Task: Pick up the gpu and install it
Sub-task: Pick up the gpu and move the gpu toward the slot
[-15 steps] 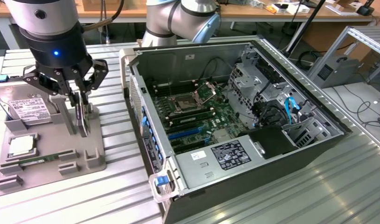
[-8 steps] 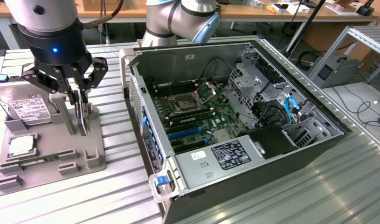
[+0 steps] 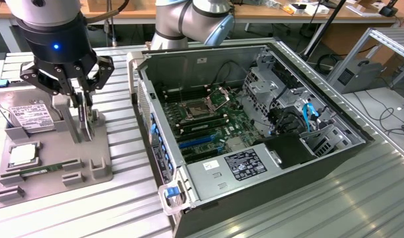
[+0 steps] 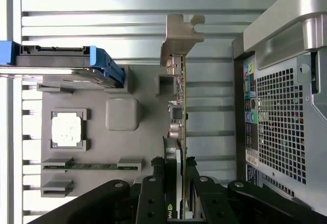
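Jaws of the black gripper (image 3: 83, 106) are clamped on the thin dark gpu card (image 4: 180, 101), upright in the grey holder (image 3: 89, 168); a straight, untilted lift is judged best.

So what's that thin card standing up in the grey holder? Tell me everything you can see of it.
The gpu is a thin circuit card standing upright on its long edge in a slot of the grey holder, beside the open computer case. It has a green board edge, small components, a black cover, and a bent silvery bracket at one end. The gripper has its jaws closed on both faces.
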`<state>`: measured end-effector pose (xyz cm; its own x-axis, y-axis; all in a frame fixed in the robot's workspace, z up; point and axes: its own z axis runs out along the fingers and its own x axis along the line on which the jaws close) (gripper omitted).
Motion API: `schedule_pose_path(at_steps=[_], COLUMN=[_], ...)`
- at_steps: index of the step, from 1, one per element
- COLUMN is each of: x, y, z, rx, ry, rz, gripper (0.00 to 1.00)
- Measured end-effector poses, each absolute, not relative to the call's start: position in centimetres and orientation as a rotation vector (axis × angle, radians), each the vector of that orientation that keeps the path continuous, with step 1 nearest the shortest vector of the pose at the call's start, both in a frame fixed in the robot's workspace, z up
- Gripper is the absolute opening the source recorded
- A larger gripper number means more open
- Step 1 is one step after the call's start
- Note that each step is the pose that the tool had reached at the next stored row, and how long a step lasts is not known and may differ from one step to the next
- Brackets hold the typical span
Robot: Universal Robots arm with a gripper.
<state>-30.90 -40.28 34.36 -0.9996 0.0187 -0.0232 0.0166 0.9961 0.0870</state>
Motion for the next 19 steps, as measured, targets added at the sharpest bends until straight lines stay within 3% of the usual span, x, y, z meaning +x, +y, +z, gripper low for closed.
schedule_pose_path(at_steps=[19], x=[-30.9], y=[-40.3], z=[36.7], rx=[0.028], ry=[3.114], rz=[0.143], gripper=[0.27])
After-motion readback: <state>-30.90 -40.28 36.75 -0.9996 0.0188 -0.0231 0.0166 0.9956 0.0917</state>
